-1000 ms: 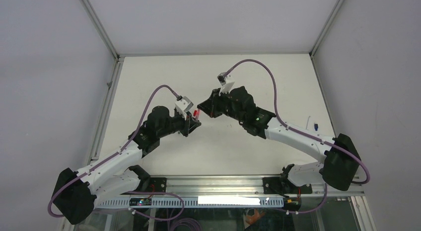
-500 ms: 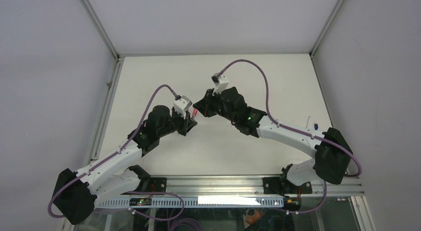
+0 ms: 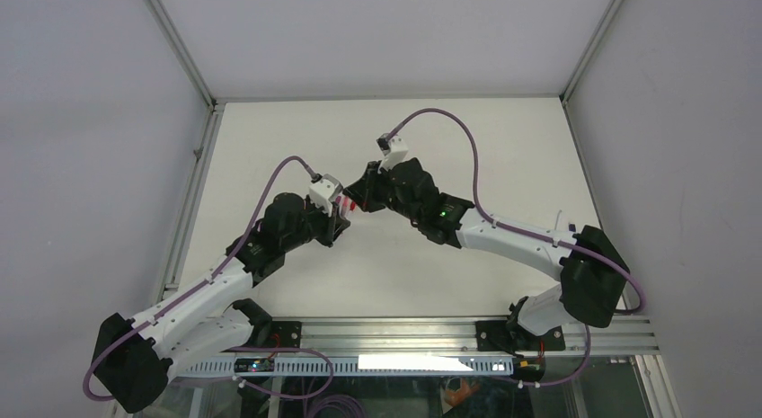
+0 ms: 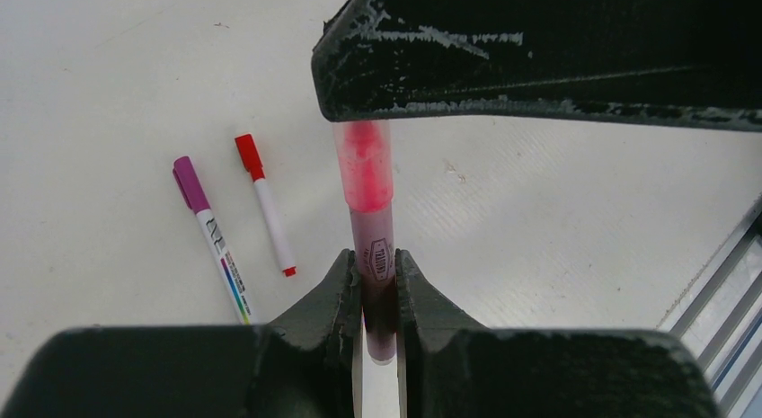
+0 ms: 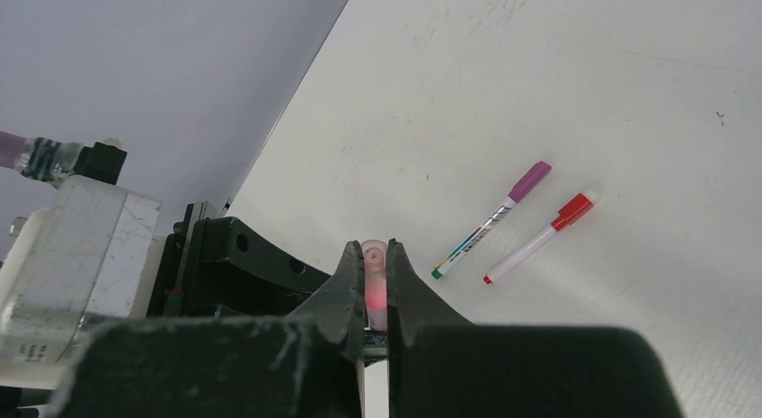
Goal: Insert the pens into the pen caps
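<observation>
Left wrist: slim pen, translucent cap

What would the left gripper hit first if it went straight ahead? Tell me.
Probably the right gripper, directly ahead. It is shut on the pink cap that sits over the tip of the pen the left gripper holds.

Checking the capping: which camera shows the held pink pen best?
Left wrist: the pink pen shows from the left gripper up into its cap. Right wrist shows only the cap's end; the top view, a red speck.
</observation>
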